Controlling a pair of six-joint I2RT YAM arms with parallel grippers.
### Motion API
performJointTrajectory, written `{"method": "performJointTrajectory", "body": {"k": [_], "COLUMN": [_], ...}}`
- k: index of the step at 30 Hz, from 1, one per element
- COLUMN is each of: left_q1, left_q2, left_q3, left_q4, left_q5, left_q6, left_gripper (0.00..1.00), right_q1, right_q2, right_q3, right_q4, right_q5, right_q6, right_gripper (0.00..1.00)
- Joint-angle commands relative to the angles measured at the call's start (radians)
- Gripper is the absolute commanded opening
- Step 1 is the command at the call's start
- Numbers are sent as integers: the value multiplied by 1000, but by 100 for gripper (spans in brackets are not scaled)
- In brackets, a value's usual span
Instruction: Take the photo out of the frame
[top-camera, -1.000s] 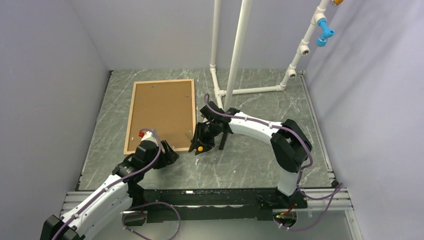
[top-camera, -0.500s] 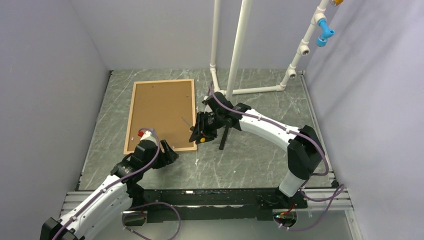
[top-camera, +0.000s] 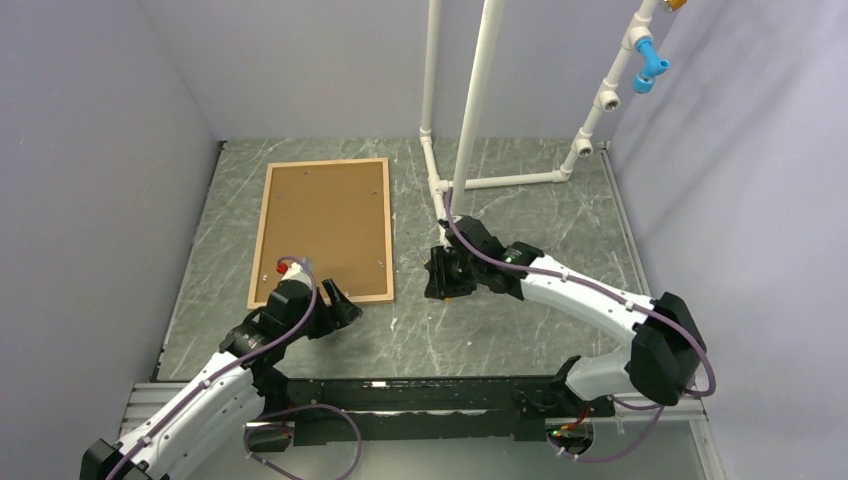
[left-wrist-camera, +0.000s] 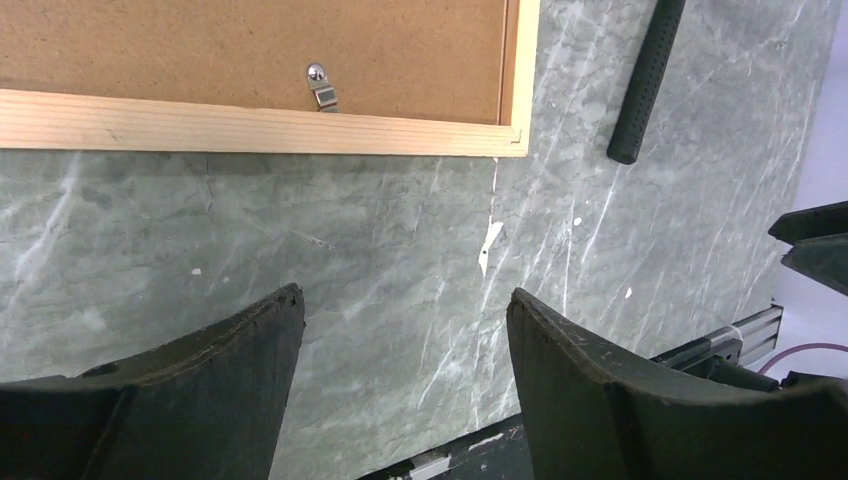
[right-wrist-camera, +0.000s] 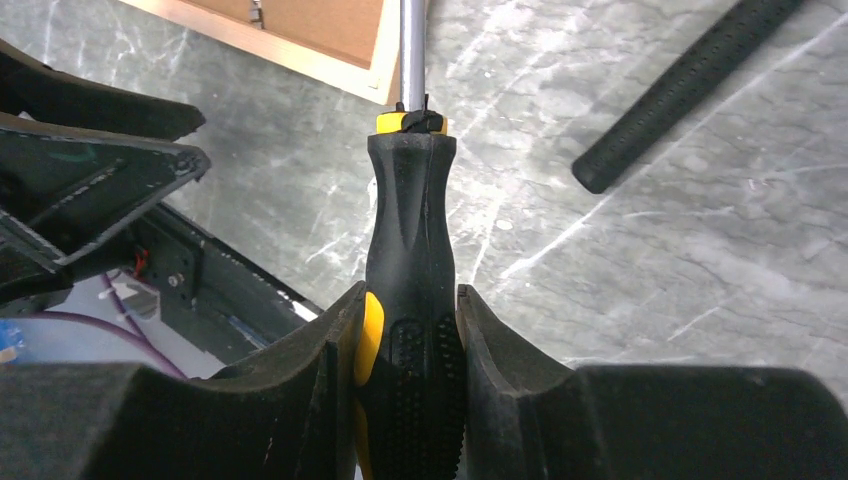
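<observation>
Overhead, one frame (top-camera: 389, 232) of light wood is shown flat on the grey marbled worktop (top-camera: 520, 330), left of centre, with one brown backing board (top-camera: 325, 222) filling it and facing up. One metal clip (left-wrist-camera: 320, 85) is seen on the board by the near rail in the left wrist view. One screwdriver (right-wrist-camera: 408, 250) with a black and yellow handle and one black ribbed rod (right-wrist-camera: 680, 90) are counted.

Two arms are present. The left arm is stretched forward from the lower left, and the left gripper (top-camera: 340, 305) is held over bare worktop just short of the frame's near right corner; its jaws are spread apart with nothing between them. The right arm is bent at the elbow on the right and reaches leftward. The right gripper (top-camera: 442, 275) is held right of the frame and apart from it, its jaws clamped on the screwdriver's handle, whose shaft is aimed toward the frame's right rail.
</observation>
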Motion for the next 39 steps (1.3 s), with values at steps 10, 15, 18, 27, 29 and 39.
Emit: {"method": "performJointTrajectory", "body": {"k": [10,15,18,27,29,39], "left_q1": [3,3,4,3,3,3], "left_q2": [-4,-4,-6,2,9,1], "left_q3": [10,14,12,29,26,15], "left_q4": [5,-5,-4,-28,-12,-14], "left_q5": [23,20,24,9,11,15], "left_q6": [-56,-62,-62,-44,-40,-50], "left_gripper": [78,77,77,78,78,78], "right_q1": [-19,-75,-106,-119,-119,-101], "right_q2": [-210,-214,-208,-73,-48,31], "right_q3": [-173,-263,-287,-265,-262,-281], "right_q4": [-61,-48,-11,104,150,276], "right_q5": [287,245,249,275,246,137], "right_q6": [28,99,101,44,41,60], "right_gripper": [0,0,0,6,12,46]}}
